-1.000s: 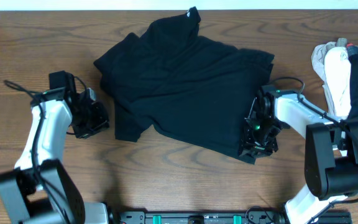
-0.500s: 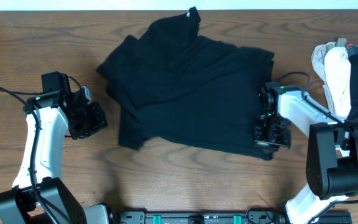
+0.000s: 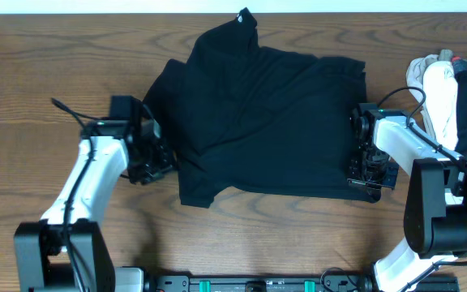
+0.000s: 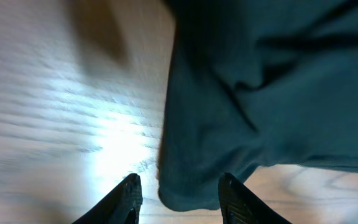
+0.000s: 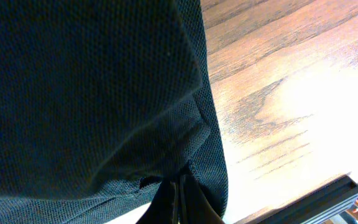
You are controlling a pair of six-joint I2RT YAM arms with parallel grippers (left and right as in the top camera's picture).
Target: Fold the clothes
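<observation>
Where my right hand (image 3: 368, 173) meets the shirt (image 3: 266, 122), it is clenched on the cloth's edge, with bare desk (image 3: 39, 65) beside it. My left hand (image 3: 156, 158) is released, and a shirt corner lies below its parted fingers (image 4: 129, 196). The shirt lies spread between both hands. Other clothes (image 3: 448, 89) are piled beyond my right hand.

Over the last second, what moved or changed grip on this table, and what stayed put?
The right gripper closed on the black shirt at the near corner on its side and pulled it to the right, so the shirt's near edge slid that way. The left gripper travelled right, up to the shirt's left edge, and opened; it holds nothing. The pile of garments at the right edge stayed put.
</observation>
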